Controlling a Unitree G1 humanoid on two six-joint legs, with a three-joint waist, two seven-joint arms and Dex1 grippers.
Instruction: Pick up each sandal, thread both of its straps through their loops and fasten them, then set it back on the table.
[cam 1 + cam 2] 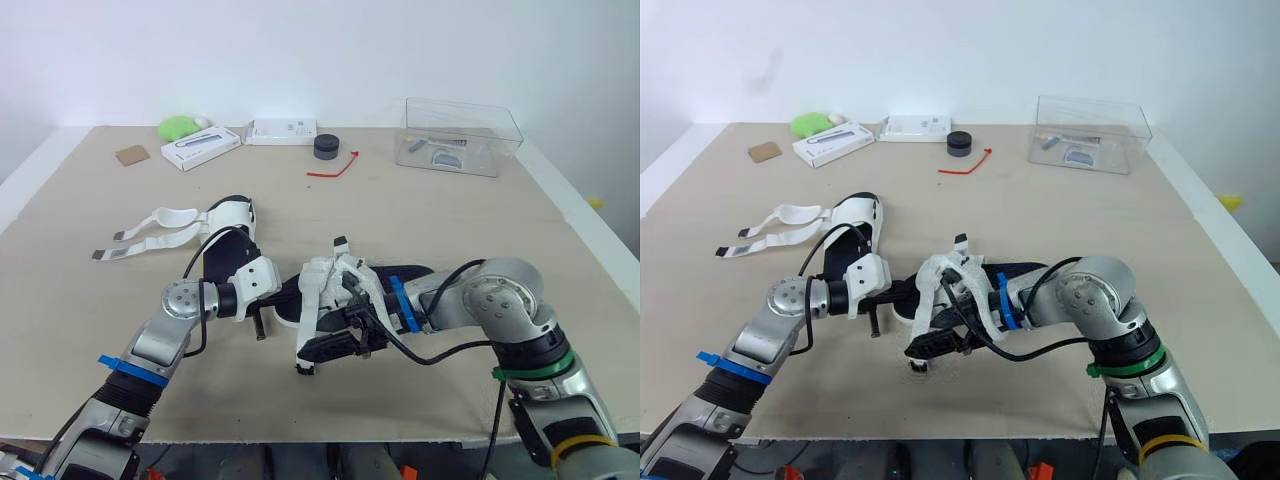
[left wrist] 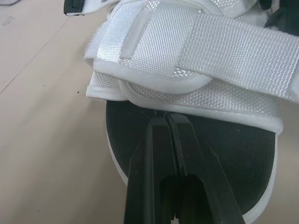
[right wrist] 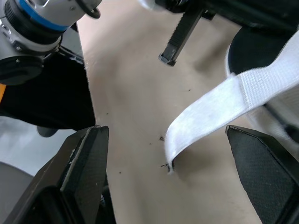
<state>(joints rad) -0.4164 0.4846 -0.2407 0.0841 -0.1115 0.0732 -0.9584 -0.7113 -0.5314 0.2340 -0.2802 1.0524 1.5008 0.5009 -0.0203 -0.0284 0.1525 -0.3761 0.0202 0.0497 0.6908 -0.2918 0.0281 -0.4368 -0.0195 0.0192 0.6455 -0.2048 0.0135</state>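
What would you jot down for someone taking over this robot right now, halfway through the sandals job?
Left gripper: shut, tips against the footbed of the near sandal.
Right gripper: open, with that sandal's loose strap between its jaws.
Far sandal: lying on the table, both straps spread open.
Done: nothing finished that I can see.
Left: thread and fasten the loose strap, check the other, then do the far sandal.

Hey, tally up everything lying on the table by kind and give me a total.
Sandals: 2
White boxes: 2
Clear container: 1
Black puck: 1
Red strip: 1
Green lump: 1
Brown square: 1
Total: 9
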